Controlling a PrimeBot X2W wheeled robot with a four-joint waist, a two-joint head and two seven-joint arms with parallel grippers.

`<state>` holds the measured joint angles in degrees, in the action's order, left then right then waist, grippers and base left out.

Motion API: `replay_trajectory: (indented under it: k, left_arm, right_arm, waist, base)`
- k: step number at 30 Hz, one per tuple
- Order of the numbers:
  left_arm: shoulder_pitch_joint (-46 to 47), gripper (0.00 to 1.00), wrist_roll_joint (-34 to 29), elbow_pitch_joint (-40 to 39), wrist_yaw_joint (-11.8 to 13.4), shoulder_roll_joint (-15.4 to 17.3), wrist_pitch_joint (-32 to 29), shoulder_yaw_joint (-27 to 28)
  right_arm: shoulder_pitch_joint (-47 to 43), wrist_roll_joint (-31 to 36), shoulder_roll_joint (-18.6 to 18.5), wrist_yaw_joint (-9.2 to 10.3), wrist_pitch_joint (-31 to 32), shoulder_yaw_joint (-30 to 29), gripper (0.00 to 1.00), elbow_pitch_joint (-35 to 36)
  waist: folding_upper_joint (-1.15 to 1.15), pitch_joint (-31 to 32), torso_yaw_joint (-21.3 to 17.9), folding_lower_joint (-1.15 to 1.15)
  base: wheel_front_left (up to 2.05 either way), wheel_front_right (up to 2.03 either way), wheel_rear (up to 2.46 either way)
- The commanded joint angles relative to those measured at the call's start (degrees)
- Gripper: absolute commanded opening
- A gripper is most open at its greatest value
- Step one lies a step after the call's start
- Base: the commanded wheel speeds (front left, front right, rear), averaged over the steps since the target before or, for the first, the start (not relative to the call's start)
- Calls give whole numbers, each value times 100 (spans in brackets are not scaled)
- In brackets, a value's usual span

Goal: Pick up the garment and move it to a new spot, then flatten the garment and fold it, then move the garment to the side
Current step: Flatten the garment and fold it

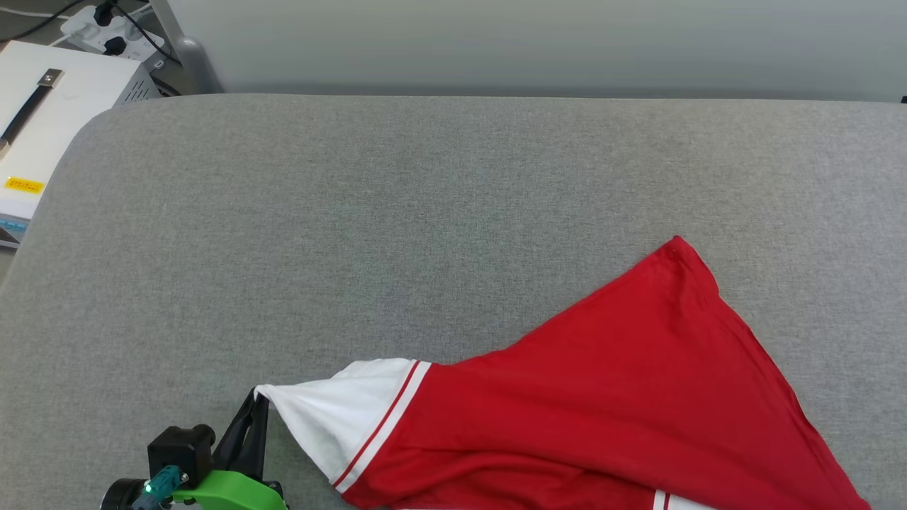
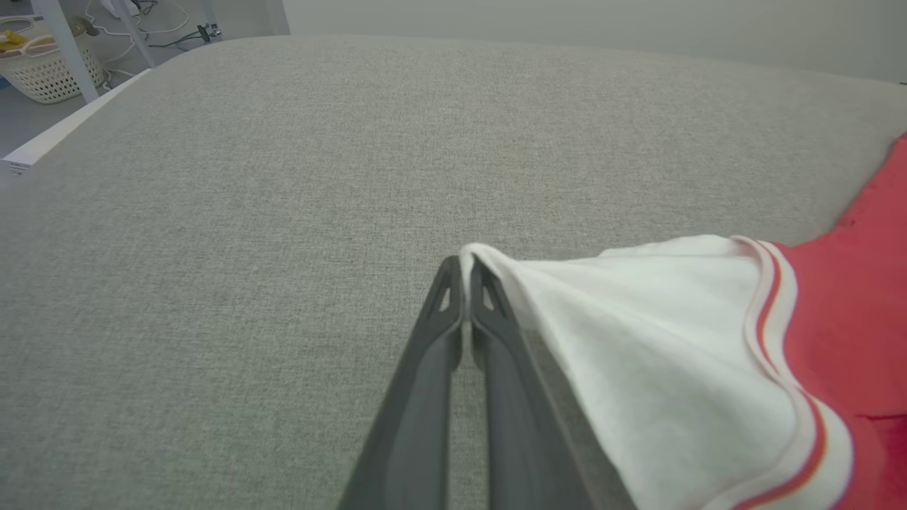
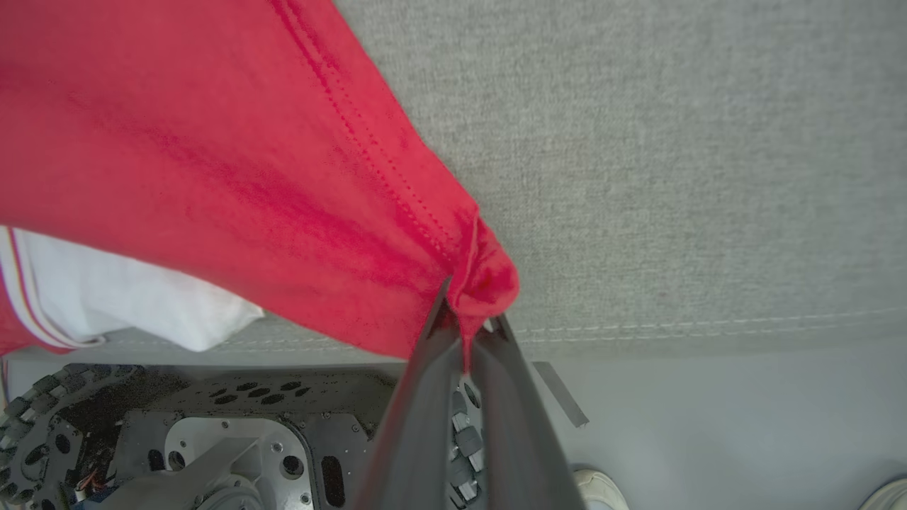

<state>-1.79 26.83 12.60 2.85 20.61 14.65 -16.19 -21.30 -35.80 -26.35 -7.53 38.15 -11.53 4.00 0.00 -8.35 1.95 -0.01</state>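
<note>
Garment point(image 1: 602, 397) sleeve tip (white) in left fingers point(image 2: 425, 382)

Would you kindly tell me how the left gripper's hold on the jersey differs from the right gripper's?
The left gripper pinches the tip of the jersey's white sleeve; the right gripper pinches a red stitched hem corner. The left gripper lies over the grey cushion; the right gripper's tips are at the cushion's edge, with floor beneath its fingers. Both are shut on fabric.

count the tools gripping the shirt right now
2. The left tool pinches the white sleeve tip of the garment, at the head view's lower left; the right tool clamps a red hem corner, in its own wrist view.
</note>
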Motion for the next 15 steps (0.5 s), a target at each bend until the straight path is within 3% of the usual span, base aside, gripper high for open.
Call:
replay_trajectory:
  k: [1,6,7,8,15]
  left_arm:
    - [-62,0,25,35,22,45,18,14]
    - [10,0,32,91,-9,22,21,-6]
    - [19,0,33,102,-13,22,22,-5]
    - [24,0,33,110,-14,20,23,-3]
    - [29,0,10,113,-24,16,27,-19]
  right_arm:
    - [-56,-7,148,4,28,-40,0,-111]
    - [21,194,362,4,-241,15,0,-460]
    - [103,196,415,4,-348,20,29,-471]
    - [165,205,435,4,-426,27,100,-452]
    - [648,215,268,4,-868,-100,100,295]
  waist:
    - [0,-12,-12,1]
    - [0,-76,-12,1]
    - [0,-82,-22,1]
    - [0,-82,-31,1]
    - [0,-46,-76,1]
  base:
    - [0,0,0]
    - [0,0,0]
    - [0,0,0]
    - [0,0,0]
    - [0,0,0]
